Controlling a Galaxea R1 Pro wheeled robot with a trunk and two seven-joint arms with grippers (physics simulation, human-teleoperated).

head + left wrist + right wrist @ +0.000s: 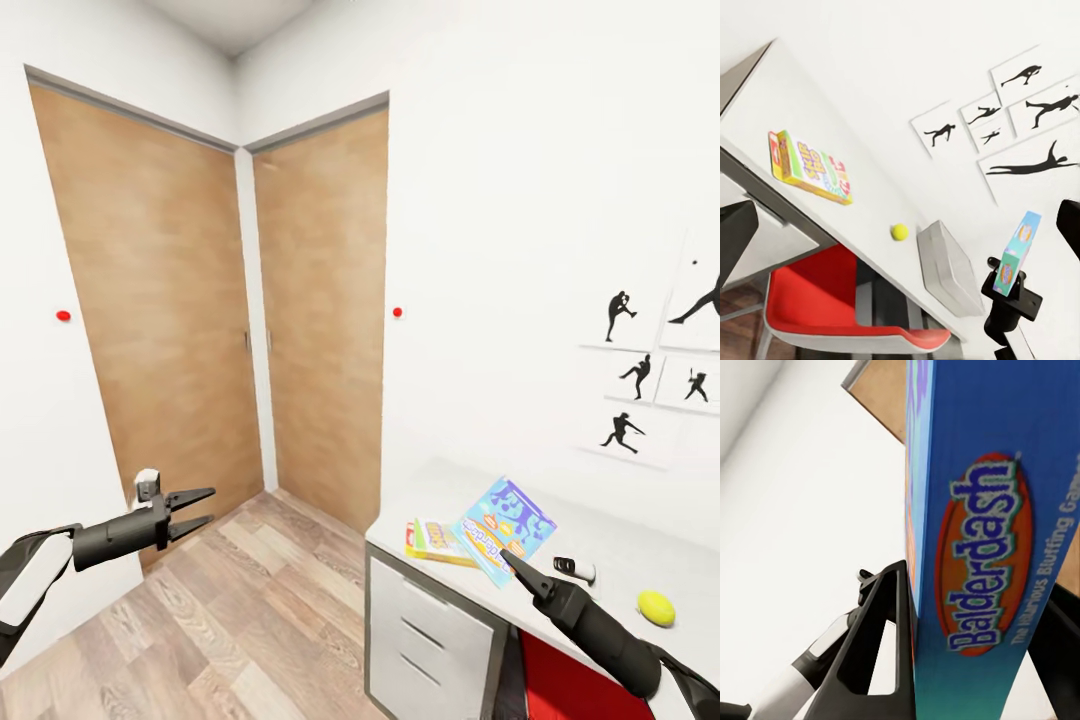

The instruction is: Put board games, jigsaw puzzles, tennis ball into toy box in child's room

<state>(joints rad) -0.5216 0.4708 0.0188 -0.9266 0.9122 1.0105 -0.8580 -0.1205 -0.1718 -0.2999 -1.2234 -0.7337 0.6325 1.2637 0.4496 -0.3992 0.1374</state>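
Nearest your head camera is your right arm, low at the right, its right pincer (522, 570) clamped on one edge of the light blue Balderdash game box (506, 528); in the right wrist view the box (982, 540) stands between the two dark fingers (881, 645), so it is firmly held, lifted over the desk (600, 540).

Largest to smallest, here is what lies around it. The wooden wardrobe doors (230, 320) fill the corner ahead, with baseball-player silhouette pictures (650, 350) on the wall to the right. The pale desk runs under those pictures, white drawers (430, 630) on its front and a red chair (832, 300) tucked below. The toy box (949, 270), a pale grey bin, sits on the desk in the left wrist view, beyond the tennis ball (899, 232) and towards your right arm. The yellow-green-red board game (438, 541) lies flat near the desk's near corner. The tennis ball (656, 607) rests just right of your right arm.

What matters is this: the toy box lies further along the desk to the right of the held game, past the ball, so the right arm is much the nearer one. Your left pincer (200, 510) hangs over the floor, well away, wide open and holding nothing.
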